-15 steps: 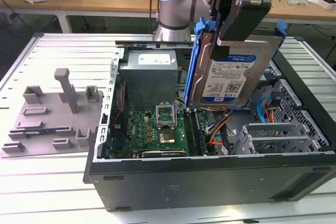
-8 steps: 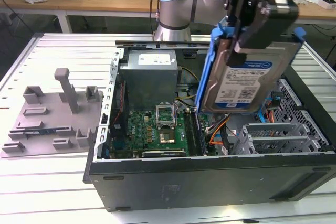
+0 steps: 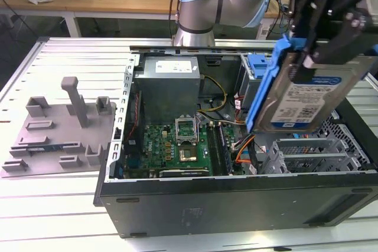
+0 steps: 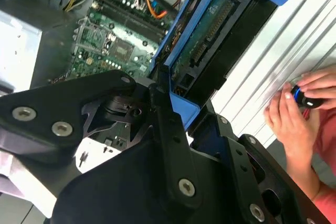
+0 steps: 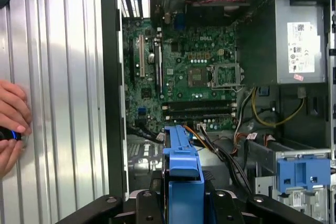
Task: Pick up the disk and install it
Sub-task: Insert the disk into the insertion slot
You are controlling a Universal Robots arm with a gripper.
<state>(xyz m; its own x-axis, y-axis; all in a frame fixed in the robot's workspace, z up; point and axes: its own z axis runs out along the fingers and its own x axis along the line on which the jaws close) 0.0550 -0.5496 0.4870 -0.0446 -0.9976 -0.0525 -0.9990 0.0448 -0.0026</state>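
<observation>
Disk [image 3: 307, 95] hangs tilted in the air above the open computer case [image 3: 236, 205], over the end at the exterior view's right. The tool [image 3: 322, 45] is clamped on its edges, so the pick-up looks done and the carry to the bay is the step in hand.

Seating it would, I judge, call for levelling it and lining its blue bracket up with the drive cage [image 5: 304, 174].

The exterior view shows the label face and the height above the motherboard [image 3: 183, 140]. The second wrist view shows its circuit-board underside [image 4: 220, 30]. Both wrist views show a person's hand [image 4: 294, 114] on the tabletop [image 3: 59, 205] just beside the case.
</observation>
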